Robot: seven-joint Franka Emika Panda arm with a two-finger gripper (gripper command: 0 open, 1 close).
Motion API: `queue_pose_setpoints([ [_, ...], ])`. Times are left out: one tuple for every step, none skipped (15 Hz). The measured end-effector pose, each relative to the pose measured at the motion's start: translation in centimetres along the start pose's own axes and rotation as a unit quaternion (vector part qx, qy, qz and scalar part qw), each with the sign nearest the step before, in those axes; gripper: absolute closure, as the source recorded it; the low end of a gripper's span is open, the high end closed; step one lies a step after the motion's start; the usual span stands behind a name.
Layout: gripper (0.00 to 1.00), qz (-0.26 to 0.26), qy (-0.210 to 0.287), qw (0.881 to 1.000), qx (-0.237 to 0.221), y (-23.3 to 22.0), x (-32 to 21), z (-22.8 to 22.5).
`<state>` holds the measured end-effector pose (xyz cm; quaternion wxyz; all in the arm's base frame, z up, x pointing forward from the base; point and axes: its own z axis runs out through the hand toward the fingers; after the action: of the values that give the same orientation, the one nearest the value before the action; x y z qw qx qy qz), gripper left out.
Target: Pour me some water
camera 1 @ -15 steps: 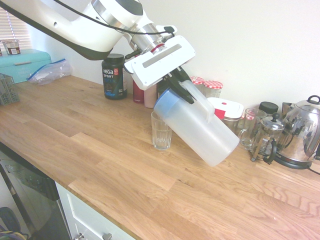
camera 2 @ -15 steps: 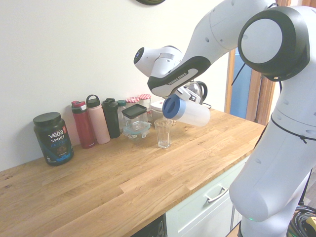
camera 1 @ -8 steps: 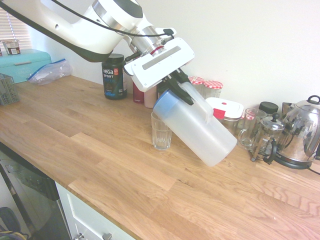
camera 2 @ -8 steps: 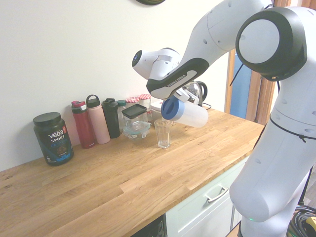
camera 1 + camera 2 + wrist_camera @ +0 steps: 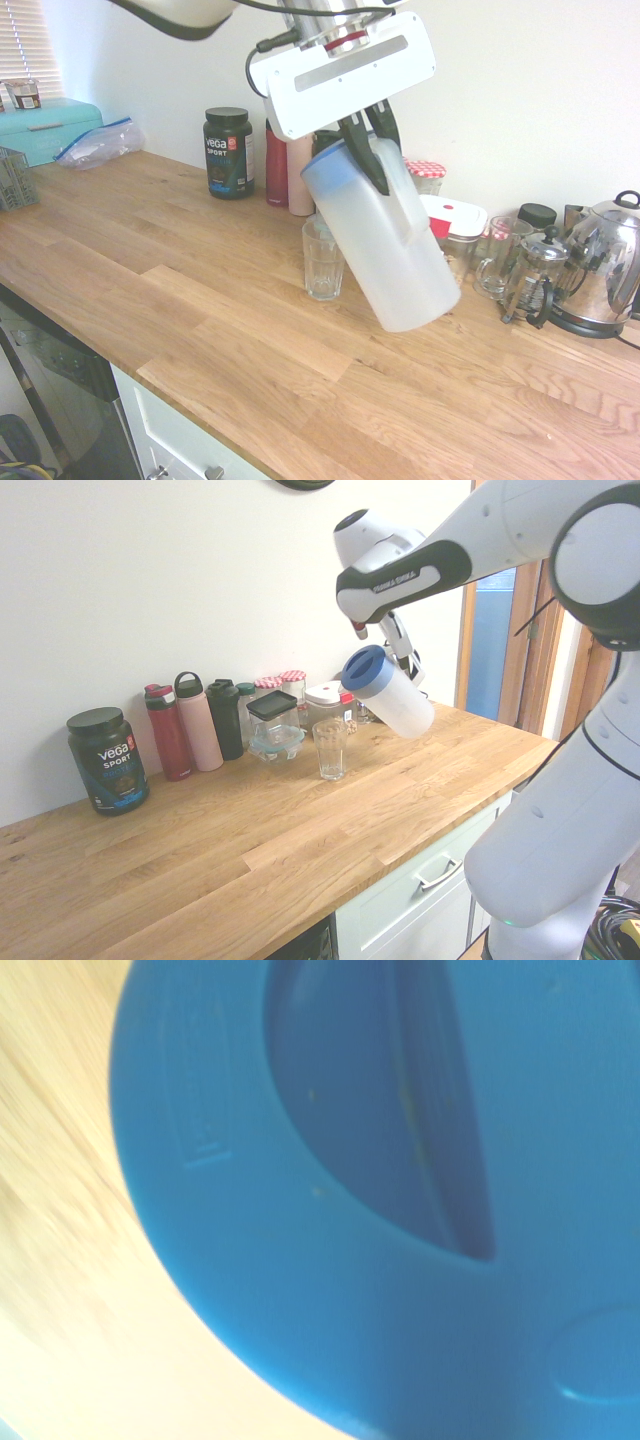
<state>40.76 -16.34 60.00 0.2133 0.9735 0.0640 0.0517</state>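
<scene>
My gripper is shut on the handle of a translucent white pitcher with a blue lid. The pitcher hangs in the air, leaning with its lid end up. A clear ribbed glass stands upright on the wooden counter, just beside and below the pitcher; from the other side the glass is to the left of the pitcher. Whether the glass holds water I cannot tell. The wrist view is filled by the blue lid, out of focus.
Along the wall stand a black Vega tub, bottles, red-lidded jars, a food container, a glass mug, a French press and a steel kettle. A teal box sits far left.
The arm has risen and turned the pitcher from a steep pouring tilt over the glass back toward upright, lifting its lid end up and away from the glass rim.
</scene>
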Motion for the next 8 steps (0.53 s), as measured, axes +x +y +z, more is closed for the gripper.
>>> queue_pose_setpoints([
  [1.00,0.017,0.008,0.999,0.028,0.1,-0.7,-0.3],
  [1.00,0.036,0.014,0.998,0.055,0.4,-1.3,-0.2],
  [1.00,0.057,0.017,0.995,0.078,1.0,-1.9,0.2],
  [1.00,0.080,0.017,0.992,0.099,1.9,-2.6,0.8],
  [1.00,0.106,0.016,0.987,0.118,2.8,-3.4,1.6],
  [1.00,0.133,0.012,0.982,0.133,3.5,-4.2,2.5],
  [1.00,0.162,0.008,0.976,0.146,3.7,-4.8,3.3],
  [1.00,0.191,0.002,0.969,0.157,3.5,-5.1,4.2],
])
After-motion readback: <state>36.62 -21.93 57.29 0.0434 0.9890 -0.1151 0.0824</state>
